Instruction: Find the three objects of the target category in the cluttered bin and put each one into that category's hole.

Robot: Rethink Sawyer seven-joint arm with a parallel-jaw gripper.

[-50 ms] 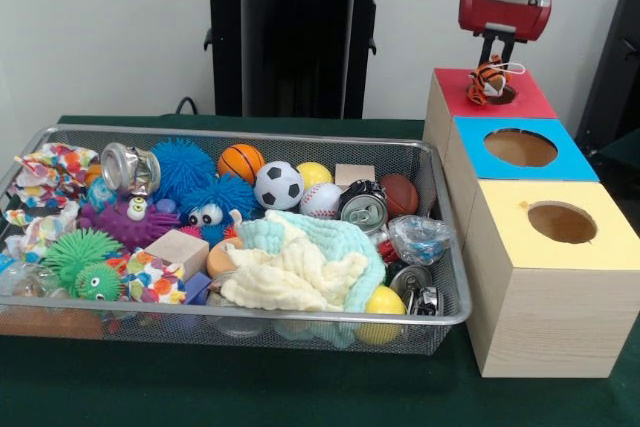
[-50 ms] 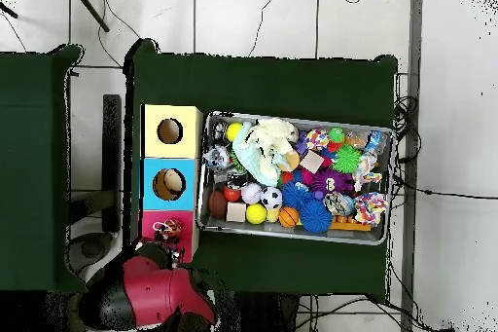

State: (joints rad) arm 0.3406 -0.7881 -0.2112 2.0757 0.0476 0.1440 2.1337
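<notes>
The gripper (image 1: 497, 55) hangs just above the red box (image 1: 530, 100); whether it's parted, I cannot tell. An orange striped toy (image 1: 487, 81) sits at the red box's hole, directly beneath.

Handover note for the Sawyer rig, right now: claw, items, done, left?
Claw: above the red-topped wooden box, directly over an orange-and-white striped rope toy sitting at that box's hole; open or shut can't be told.
Blue-topped box and yellow-topped box: nothing seen going in.
Wire mesh bin: full of balls, cans, cloths and spiky toys.
Done: the rope toy has reached the red hole but isn't through.
Left: confirm the drop, then search the bin for any remaining matches.
</notes>
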